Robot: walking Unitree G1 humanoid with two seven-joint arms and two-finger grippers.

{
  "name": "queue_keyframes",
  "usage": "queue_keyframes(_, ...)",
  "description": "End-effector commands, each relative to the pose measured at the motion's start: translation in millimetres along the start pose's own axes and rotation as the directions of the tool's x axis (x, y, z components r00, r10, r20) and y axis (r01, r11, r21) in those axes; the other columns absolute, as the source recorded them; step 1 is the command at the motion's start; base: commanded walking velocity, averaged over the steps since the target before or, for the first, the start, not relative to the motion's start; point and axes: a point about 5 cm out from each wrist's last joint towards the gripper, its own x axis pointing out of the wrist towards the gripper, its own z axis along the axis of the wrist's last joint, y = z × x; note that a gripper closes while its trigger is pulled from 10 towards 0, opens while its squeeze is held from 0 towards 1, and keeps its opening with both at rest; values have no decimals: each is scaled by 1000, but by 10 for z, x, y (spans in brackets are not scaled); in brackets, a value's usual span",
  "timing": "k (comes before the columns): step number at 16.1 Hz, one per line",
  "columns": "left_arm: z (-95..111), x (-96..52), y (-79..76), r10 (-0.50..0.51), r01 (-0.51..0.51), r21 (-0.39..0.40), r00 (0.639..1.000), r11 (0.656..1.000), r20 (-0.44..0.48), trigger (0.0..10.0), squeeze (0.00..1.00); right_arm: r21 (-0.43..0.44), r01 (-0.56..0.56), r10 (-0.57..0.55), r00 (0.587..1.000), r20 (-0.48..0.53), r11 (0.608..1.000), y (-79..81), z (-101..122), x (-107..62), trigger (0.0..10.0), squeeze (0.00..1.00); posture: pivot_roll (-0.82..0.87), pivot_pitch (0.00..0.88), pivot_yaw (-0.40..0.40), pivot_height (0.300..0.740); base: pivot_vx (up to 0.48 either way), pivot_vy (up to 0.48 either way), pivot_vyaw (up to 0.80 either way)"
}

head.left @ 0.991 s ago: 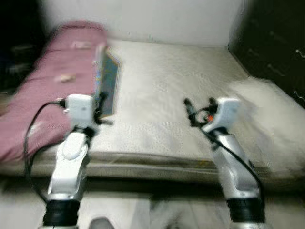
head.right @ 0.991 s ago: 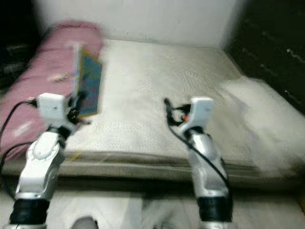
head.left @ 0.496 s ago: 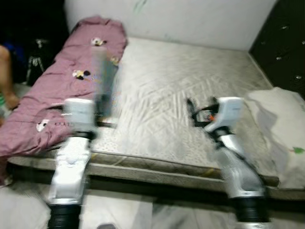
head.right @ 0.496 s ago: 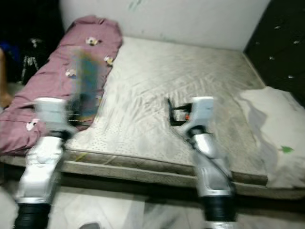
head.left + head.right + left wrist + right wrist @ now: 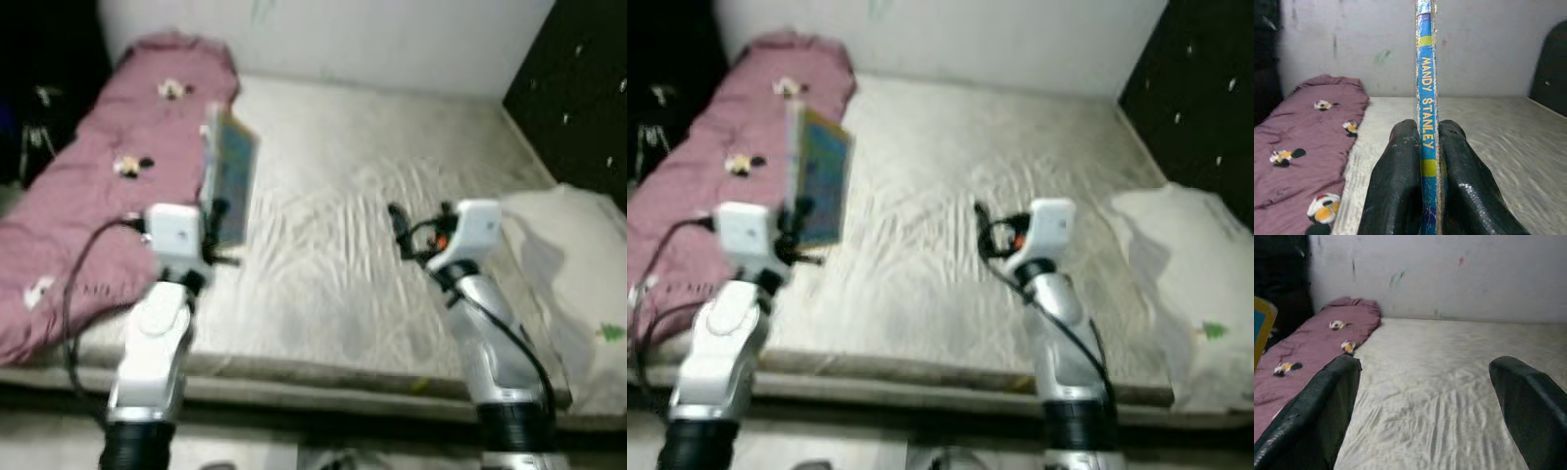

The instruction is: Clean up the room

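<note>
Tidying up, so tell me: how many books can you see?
1: a thin book held upright in the left gripper above the bed. Others may be hidden.

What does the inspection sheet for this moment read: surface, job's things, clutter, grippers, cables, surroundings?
Surface: mattress, pale wrinkled sheet.
Job's things: book, thin, held upright above the mattress's left part.
Clutter: purple blanket along the left side; white cloth at the right edge.
Grippers: left gripper shut on the book's spine; right gripper open, holding nothing, over the mattress.
Cables: black cable looping beside the left arm.
Surroundings: white wall; dark panel at right.
</note>
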Motion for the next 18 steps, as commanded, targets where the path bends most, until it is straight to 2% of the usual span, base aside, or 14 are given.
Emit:
queue_keyframes(1,67,-2,122,44,-45,20,999,999,27,10000,0,0,-15,15,1000,9,1000,48,24,22,10000,0,9,0,-65,740,0,0,-456)
queue_keyframes(3,72,2,117,39,-40,29,999,999,30,10000,0,-1,-12,12,1000,9,1000,42,25,22,10000,0,9,0,-65,740,0,0,-694)
queue_keyframes(10,71,6,116,38,-39,27,999,999,30,10000,0,0,2,-2,1000,0,1000,25,10,13,10000,0,2,0,-65,740,0,-263,0)
queue_keyframes(14,70,5,108,39,-40,22,999,999,30,10000,0,-2,7,-7,1000,-3,1000,16,9,15,10000,0,2,0,-66,740,0,-315,-706)
queue_keyframes(18,74,3,108,36,-37,23,999,999,30,10000,0,-4,9,-9,1000,-7,1000,19,-6,0,10000,0,1,0,-64,740,0,-326,0)
